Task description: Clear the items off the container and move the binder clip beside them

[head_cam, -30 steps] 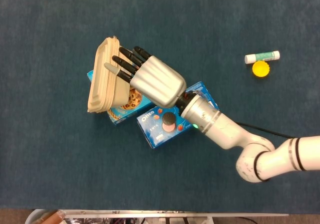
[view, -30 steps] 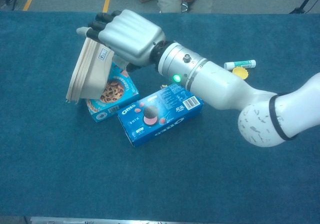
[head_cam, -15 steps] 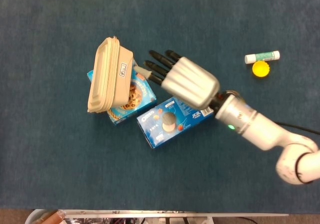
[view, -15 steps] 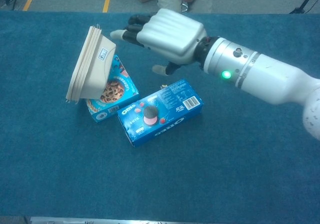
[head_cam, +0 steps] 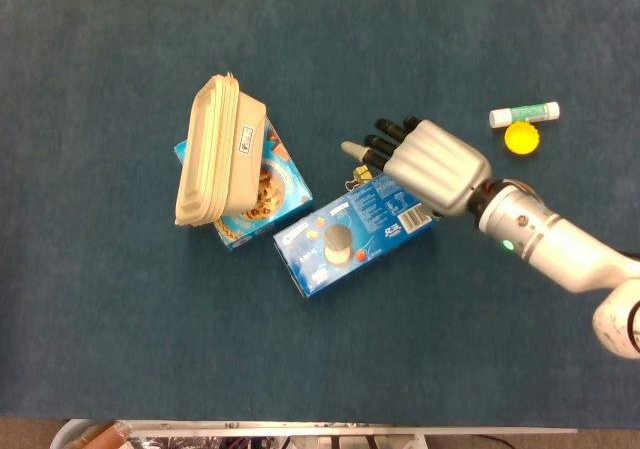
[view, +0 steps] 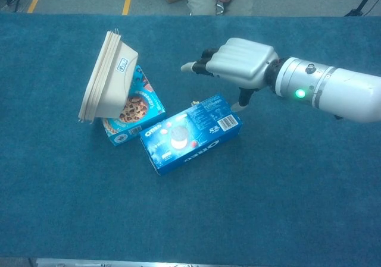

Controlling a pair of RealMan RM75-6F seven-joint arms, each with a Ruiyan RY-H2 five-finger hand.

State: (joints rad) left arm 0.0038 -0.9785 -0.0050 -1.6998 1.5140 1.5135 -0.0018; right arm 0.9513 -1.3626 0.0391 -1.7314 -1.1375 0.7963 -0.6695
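1. I see a dark blue tabletop (head_cam: 120, 349) from two cameras, one overhead and one at chest height.
2. My right hand (head_cam: 432, 165) hovers above the far right end of the Oreo box (head_cam: 352, 241), palm down. Its fingers (head_cam: 385, 141) are spread and point left, and they hold nothing.
3. My left hand is in neither view.
4. The container (head_cam: 212, 151), a beige lidded tray, sits left of centre. It is tipped up on its edge and leans on the cookie box (head_cam: 268, 191) beneath it, with its near left edge down toward the tabletop.
5. The cookie box lies flat, partly under the container. The Oreo box lies flat just right of it and nearer to me, turned at an angle.
6. The binder clip (head_cam: 360, 175) is a small dark and gold shape on the tabletop at the far edge of the Oreo box, just beneath my fingertips. I cannot tell whether a finger touches it.
7. Far to the right, well apart from the boxes, a glue stick (head_cam: 523, 114) lies beside a yellow cap (head_cam: 521, 138).
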